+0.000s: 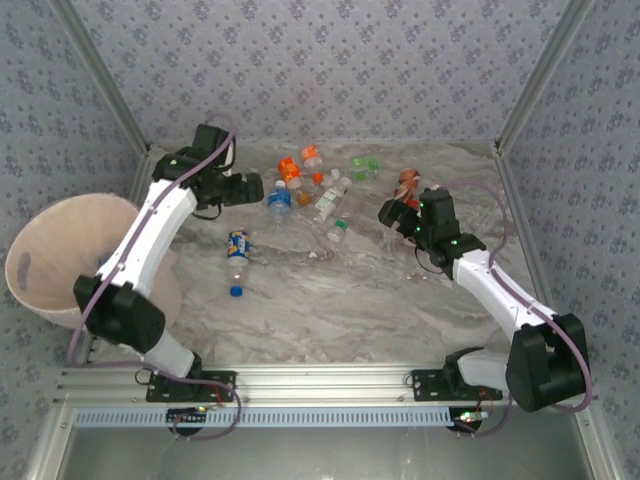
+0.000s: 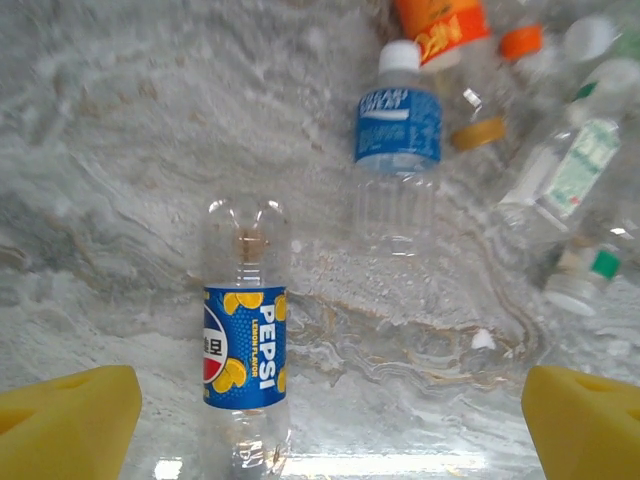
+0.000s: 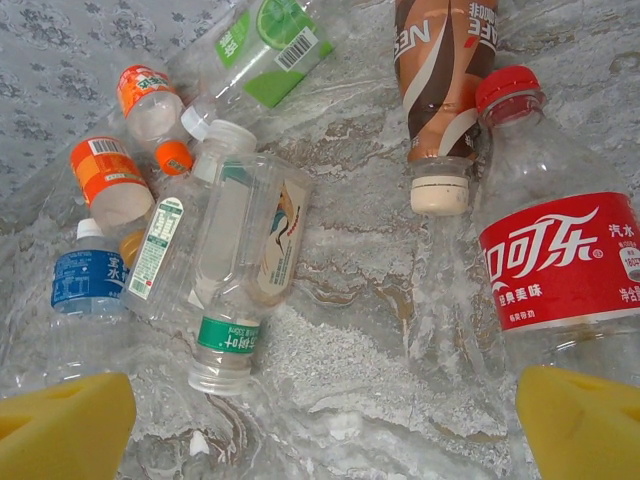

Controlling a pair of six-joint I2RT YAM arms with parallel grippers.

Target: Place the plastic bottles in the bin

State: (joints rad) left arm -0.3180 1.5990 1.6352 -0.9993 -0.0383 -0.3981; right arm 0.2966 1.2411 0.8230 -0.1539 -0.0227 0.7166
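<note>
Marbled table point(image 1: 330, 300) strewn with clear, colour-labelled plastic bottles point(image 1: 280, 198).

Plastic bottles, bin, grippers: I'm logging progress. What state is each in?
Left gripper: open, empty.
Right gripper: open, empty.
Bin: a bottle partly visible inside.
Pepsi bottle: lying on table.
Coca-Cola bottle: lying, red cap on.
Remaining bottles: clustered on table.
</note>
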